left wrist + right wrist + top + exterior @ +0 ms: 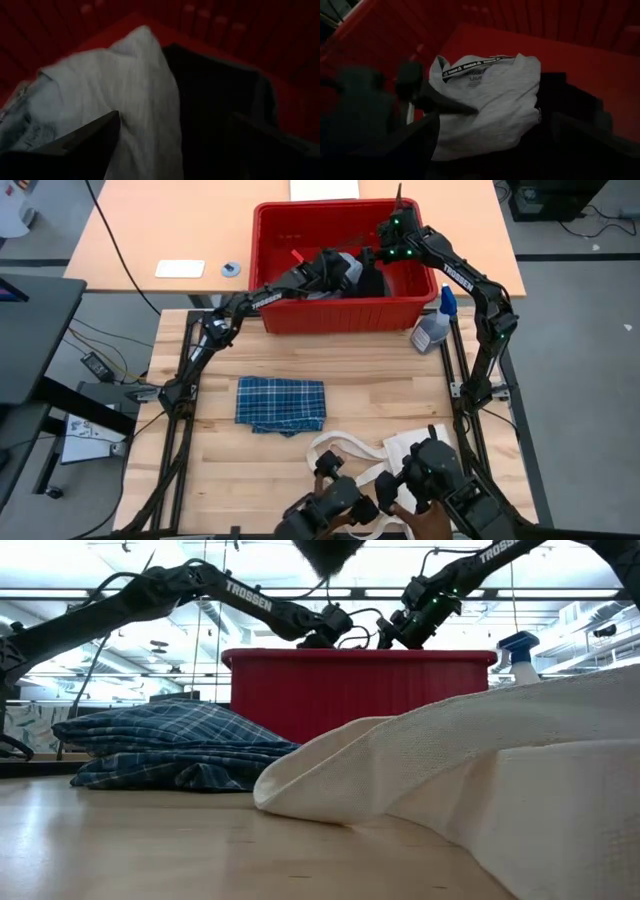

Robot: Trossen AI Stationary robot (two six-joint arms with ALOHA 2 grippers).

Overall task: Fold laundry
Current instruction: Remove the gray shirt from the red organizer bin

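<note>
A red bin [340, 320] at the table's far side holds the laundry: a light grey shirt [495, 100] with a printed collar band, and beside it a black piece [215, 100]. A folded blue-white plaid piece [282, 403] lies flat on the table's middle. My left gripper [175, 117] reaches into the bin from the left and stands open just above the grey shirt and the black piece; it also shows in the right wrist view [427, 92]. My right gripper [495, 117] is open too and hangs higher over the same pile, coming in from the right.
A cream tote bag [400, 452] with long handles lies near the table's front edge, right of centre. A spray bottle [436, 323] stands just outside the bin's right corner. Bare wood shows left of and in front of the plaid piece.
</note>
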